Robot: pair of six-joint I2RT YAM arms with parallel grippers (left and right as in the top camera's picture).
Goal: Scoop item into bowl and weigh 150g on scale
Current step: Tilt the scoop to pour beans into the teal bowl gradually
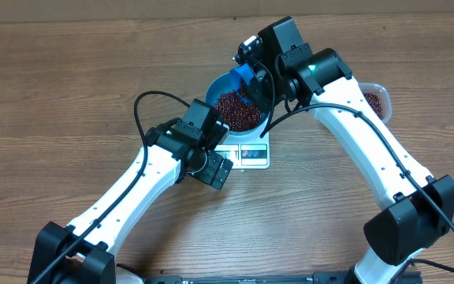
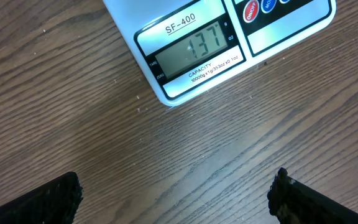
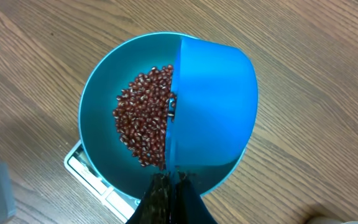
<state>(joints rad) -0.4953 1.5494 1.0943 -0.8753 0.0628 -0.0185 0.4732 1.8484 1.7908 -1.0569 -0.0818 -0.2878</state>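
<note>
The blue bowl stands on the white scale and holds a heap of red-brown beans. My right gripper is shut on the handle of a small blue scoop, held tilted over the bowl's far side. In the right wrist view the scoop covers the right half of the bowl, with beans beside it and the gripper shut below. My left gripper is open and empty, over bare table in front of the scale, whose display reads 137. Its fingers stand far apart.
A clear plastic tub with more beans sits at the right, behind the right arm. Both arms' cables loop over the table near the bowl. Wooden tabletop surrounds the scale.
</note>
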